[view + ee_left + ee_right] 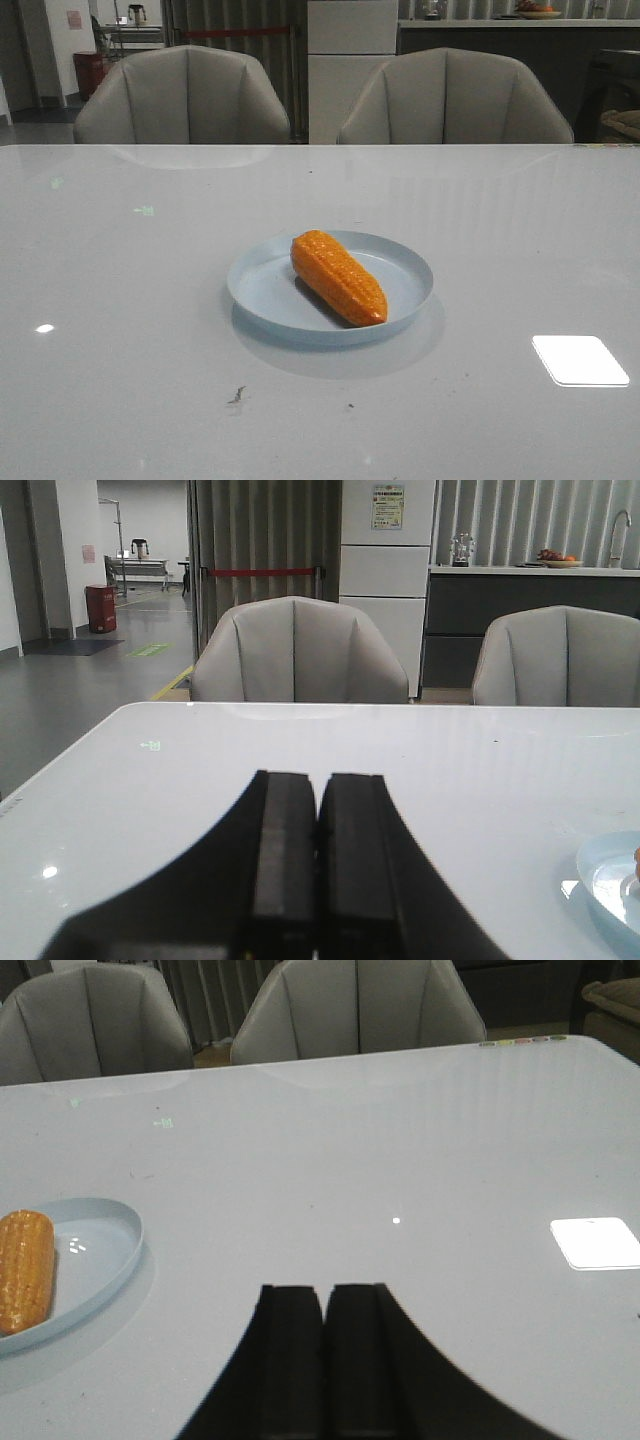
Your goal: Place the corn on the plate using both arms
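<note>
Corn [338, 277] lying on the pale-blue plate [255, 283], slanted, fat end toward the far edge of the table [120, 300], thin end toward the near edge. Plate sitting about in the middle of the table, a bit nearer the near edge. Job looking done.

Left gripper [318, 860] pressed together, holding nothing, off toward the left edge, well apart from the plate. Right gripper [325, 1360] pressed together too, holding nothing, off toward the right edge, well apart from the plate.

Best now: keep both grippers away from the plate, move slowly, no bumping the rim, so the corn does not roll.

Neither arm showing from the front. Only the dark fingers showing from each wrist. From the left wrist, just a bit of plate. From the right wrist, corn and plate cut off at the side. Two grey chairs [182, 95] past the far edge.
</note>
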You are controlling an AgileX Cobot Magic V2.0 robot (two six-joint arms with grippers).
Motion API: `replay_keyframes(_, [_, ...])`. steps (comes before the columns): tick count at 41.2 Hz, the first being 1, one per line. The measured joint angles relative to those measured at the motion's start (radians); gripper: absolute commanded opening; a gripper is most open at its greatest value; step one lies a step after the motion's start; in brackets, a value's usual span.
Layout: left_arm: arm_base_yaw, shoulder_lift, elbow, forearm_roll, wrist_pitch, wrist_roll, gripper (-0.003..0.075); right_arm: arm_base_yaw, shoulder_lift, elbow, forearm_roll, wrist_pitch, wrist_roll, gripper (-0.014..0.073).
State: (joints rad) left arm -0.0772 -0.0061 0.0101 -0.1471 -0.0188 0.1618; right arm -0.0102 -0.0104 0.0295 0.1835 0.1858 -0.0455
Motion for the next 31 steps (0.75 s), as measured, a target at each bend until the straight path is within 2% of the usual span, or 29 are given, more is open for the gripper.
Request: replay_keyframes(31, [0.000, 0.000, 0.000, 0.000, 0.000, 0.000, 0.0094, 0.000, 0.000, 0.002, 0.000, 0.016, 0.000, 0.0039])
